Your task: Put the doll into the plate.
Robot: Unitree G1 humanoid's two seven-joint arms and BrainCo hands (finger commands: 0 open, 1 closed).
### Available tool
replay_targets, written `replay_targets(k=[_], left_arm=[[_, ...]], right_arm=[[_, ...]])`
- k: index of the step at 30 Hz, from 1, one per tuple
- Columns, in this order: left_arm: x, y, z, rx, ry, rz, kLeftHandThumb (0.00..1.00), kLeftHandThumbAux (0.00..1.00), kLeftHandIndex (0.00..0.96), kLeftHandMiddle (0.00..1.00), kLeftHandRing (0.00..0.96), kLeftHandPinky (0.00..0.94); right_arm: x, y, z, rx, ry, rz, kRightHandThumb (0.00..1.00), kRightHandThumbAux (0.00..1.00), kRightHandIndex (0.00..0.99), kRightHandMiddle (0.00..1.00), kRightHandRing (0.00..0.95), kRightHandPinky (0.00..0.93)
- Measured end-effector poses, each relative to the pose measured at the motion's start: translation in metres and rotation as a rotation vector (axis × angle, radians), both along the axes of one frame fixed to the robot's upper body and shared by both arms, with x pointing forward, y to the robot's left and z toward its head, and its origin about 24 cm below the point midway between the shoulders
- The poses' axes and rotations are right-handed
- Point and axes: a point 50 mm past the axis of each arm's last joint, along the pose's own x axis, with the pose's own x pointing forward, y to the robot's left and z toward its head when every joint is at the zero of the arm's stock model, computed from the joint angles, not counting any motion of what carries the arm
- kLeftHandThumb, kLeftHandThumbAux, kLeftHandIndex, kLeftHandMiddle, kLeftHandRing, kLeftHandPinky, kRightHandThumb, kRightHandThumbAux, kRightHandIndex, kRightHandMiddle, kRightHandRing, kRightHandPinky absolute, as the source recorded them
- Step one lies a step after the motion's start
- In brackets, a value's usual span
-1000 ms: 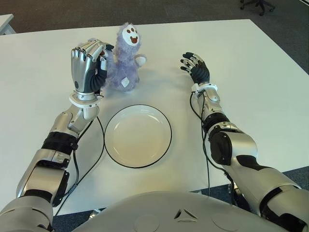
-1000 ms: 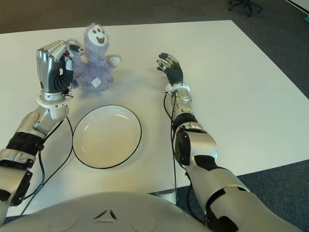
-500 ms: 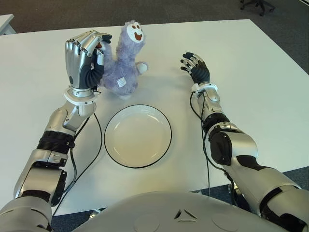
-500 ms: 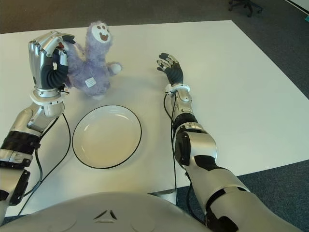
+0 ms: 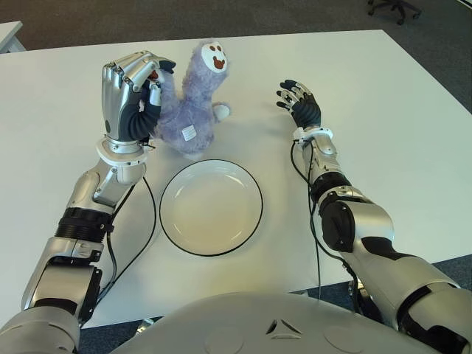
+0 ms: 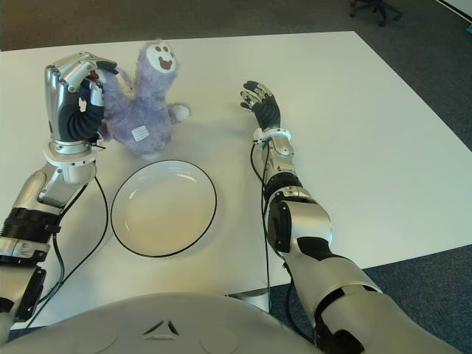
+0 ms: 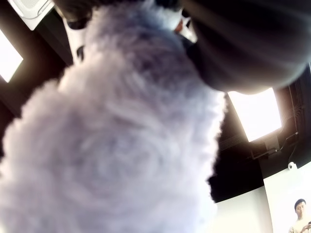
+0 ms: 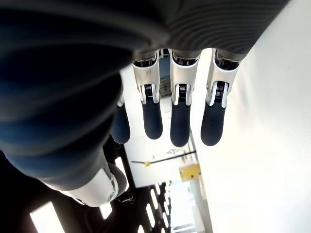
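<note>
A fluffy purple doll (image 5: 190, 103) with a white face hangs tilted just above the table, beyond the far rim of the plate (image 5: 243, 228). My left hand (image 5: 136, 92) is shut on the doll's left side and holds it up; purple fur (image 7: 112, 145) fills the left wrist view. The plate is white with a black rim and lies at the table's middle with nothing in it. My right hand (image 5: 299, 103) hovers above the table to the right of the doll, fingers (image 8: 180, 121) spread and holding nothing.
The white table (image 5: 398, 125) stretches wide on the right. A black cable (image 5: 147, 228) runs along my left forearm beside the plate. Dark carpet (image 5: 88, 15) and a chair base (image 5: 394, 7) lie beyond the table's far edge.
My left hand has lifted the doll a little and stayed in nearly the same place; the doll now leans right. My right hand has not moved.
</note>
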Motion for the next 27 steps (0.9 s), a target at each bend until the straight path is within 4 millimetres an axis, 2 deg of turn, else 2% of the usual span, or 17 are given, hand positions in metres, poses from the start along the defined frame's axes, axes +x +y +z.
replay_targets(k=[4, 15, 21, 27], left_arm=[[-0.0009, 0.0001, 0.0017, -0.008, 0.003, -0.003, 0.946, 0.651, 0.378, 0.530, 0.483, 0.745], [-0.0023, -0.0032, 0.0056, -0.006, -0.011, -0.011, 0.947, 0.650, 0.378, 0.537, 0.483, 0.714], [-0.0003, -0.0030, 0.0043, 0.011, -0.006, -0.003, 0.946, 0.650, 0.382, 0.526, 0.483, 0.742], [0.0023, -0.0023, 0.0021, 0.026, -0.003, 0.010, 0.946, 0.651, 0.380, 0.529, 0.482, 0.723]], right_arm=[[0.0000, 0.0001, -0.0001, 0.000, 0.000, 0.001, 0.510, 0.776, 0.239, 0.221, 0.244, 0.296], [-0.0001, 0.0004, 0.0000, -0.002, -0.001, 0.004, 0.504, 0.793, 0.239, 0.220, 0.242, 0.293], [-0.0002, 0.0004, 0.0000, -0.003, -0.003, 0.004, 0.500, 0.791, 0.237, 0.215, 0.237, 0.293], [-0.0002, 0.0005, 0.0000, -0.003, -0.003, 0.004, 0.512, 0.782, 0.240, 0.222, 0.244, 0.300]])
